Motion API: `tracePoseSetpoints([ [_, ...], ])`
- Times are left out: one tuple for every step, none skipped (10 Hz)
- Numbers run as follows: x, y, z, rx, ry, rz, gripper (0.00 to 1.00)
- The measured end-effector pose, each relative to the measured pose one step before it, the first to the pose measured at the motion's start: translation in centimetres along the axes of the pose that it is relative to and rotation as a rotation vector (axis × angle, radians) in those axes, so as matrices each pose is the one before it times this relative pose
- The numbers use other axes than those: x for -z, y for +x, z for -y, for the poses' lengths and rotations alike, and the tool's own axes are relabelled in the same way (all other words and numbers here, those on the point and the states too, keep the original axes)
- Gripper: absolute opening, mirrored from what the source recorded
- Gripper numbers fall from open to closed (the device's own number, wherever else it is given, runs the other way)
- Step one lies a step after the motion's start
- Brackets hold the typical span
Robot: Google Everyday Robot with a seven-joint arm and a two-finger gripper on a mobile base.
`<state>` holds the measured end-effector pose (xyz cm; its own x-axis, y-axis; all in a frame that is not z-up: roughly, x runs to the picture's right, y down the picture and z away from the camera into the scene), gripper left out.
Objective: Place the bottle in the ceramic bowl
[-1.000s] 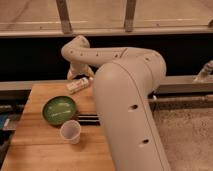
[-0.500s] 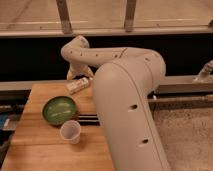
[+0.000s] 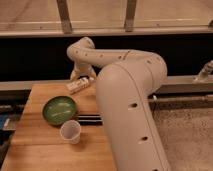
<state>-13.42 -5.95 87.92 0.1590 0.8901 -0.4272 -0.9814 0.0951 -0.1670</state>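
bottle (image 3: pixel 80 85) lies on table (image 3: pixel 40 147), gripper (image 3: pixel 82 77) just above w/ jaws apart.

One camera, high behind arm (image 3: pixel 127 100), looked down and forward over table (image 3: pixel 45 150), mid-range; gripper (image 3: pixel 81 75) sat at far table edge.

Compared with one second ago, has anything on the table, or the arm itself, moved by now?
Only the arm has moved, slightly to the right. The gripper is just above the bottle at the far edge of the table. The green bowl and the paper cup stand where they were.
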Motion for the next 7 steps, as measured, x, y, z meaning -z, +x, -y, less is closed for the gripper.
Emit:
tracePoseSetpoints([
  [-1.079,-0.748,-0.304,-0.00877,-0.025,-0.00998,0.8],
  [-0.765,-0.475,-0.106,-0.00495,-0.01399,-0.00936,0.8],
  [-0.991,-0.283,-0.273,-0.00009,-0.0092,-0.01522,0.8],
  [-0.643,-0.255,-0.25,-0.00103,-0.00669,-0.01096,0.8],
  [-1.321,-0.168,-0.519,-0.00026,-0.00946,-0.02383,0.8],
  [-1.083,-0.147,-0.247,-0.00158,-0.00815,-0.01789,0.8],
  [-0.872,-0.087,-0.246,0.00005,-0.00587,-0.01411,0.8],
])
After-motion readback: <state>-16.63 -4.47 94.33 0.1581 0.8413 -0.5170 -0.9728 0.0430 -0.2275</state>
